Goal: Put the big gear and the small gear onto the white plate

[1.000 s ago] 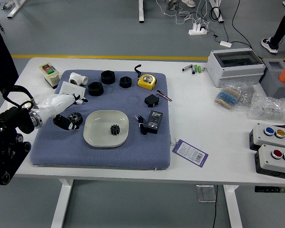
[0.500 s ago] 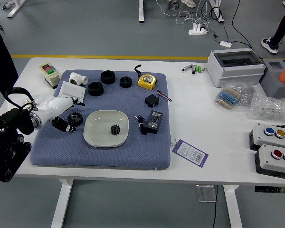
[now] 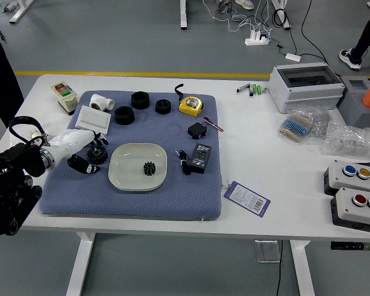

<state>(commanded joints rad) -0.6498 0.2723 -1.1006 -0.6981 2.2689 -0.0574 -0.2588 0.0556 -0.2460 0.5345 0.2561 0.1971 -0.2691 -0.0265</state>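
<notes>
My left hand (image 3: 81,152) reaches in from the left, its fingers spread around the big black gear (image 3: 97,154), which lies on the blue mat left of the plate. The fingers are not closed on it; whether a fingertip touches it I cannot tell. The white plate (image 3: 121,177) sits on the mat, and the small black gear (image 3: 149,168) lies inside it. My right hand is out of view.
Behind the hand on the mat are a white box (image 3: 93,119), a white pipe fitting (image 3: 102,102), several black rings (image 3: 124,115) and a yellow tape measure (image 3: 190,105). A black adapter (image 3: 200,158) lies right of the plate. A person stands at the far left.
My left hand has shifted slightly toward the near side, its upper fingers coming from beside the white box down to the big gear's far edge. The gears and plate have stayed put.
</notes>
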